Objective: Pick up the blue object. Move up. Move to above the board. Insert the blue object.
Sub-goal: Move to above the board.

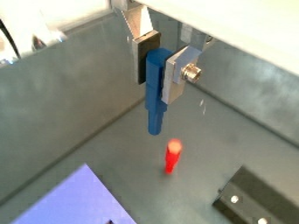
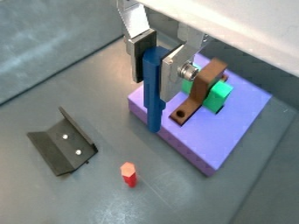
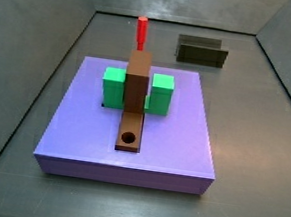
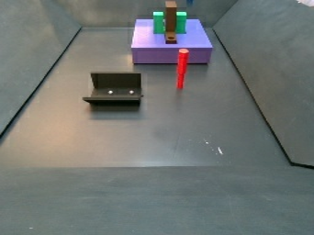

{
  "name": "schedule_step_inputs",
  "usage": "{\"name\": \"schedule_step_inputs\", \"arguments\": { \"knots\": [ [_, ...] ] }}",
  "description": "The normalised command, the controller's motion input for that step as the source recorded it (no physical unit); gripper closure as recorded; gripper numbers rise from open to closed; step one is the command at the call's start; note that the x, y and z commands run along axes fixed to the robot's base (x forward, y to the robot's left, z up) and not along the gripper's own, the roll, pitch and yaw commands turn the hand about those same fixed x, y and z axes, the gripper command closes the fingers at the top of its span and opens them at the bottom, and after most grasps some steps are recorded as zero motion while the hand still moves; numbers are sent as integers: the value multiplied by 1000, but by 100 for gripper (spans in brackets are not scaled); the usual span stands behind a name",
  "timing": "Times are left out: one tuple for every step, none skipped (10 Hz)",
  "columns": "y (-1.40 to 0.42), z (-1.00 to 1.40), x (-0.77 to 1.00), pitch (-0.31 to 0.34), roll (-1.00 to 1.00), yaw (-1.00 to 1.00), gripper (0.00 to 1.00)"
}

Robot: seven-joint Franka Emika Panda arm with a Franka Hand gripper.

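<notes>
Grey walled floor, purple slab bearing brown board between green blocks, fixture apart, red peg upright, my claw clamping blue object.

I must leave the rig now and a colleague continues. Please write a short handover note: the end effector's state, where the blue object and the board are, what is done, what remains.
The end effector appears shut on the blue object, which hangs tip-down between the fingers. The fingers don't show in the side views.
It seems to be over the floor beside the purple slab, not yet above the board.
The board is on the slab between the green blocks; its hole is empty.
A red peg stands on the floor.
Done: pick-up, lift. Left: move above the board, insert.
</notes>
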Motion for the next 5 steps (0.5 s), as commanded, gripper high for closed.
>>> {"name": "schedule_step_inputs", "arguments": {
  "knots": [
    [-1400, 358, 256, 75, 17, -129, 100],
    [-1400, 273, 255, 68, 37, -120, 100],
    [-1400, 254, 309, 126, 63, -49, 100],
    [-1400, 259, 341, 141, 34, -29, 100],
    [-856, 171, 250, 167, 33, -7, 100]
  ]
}}
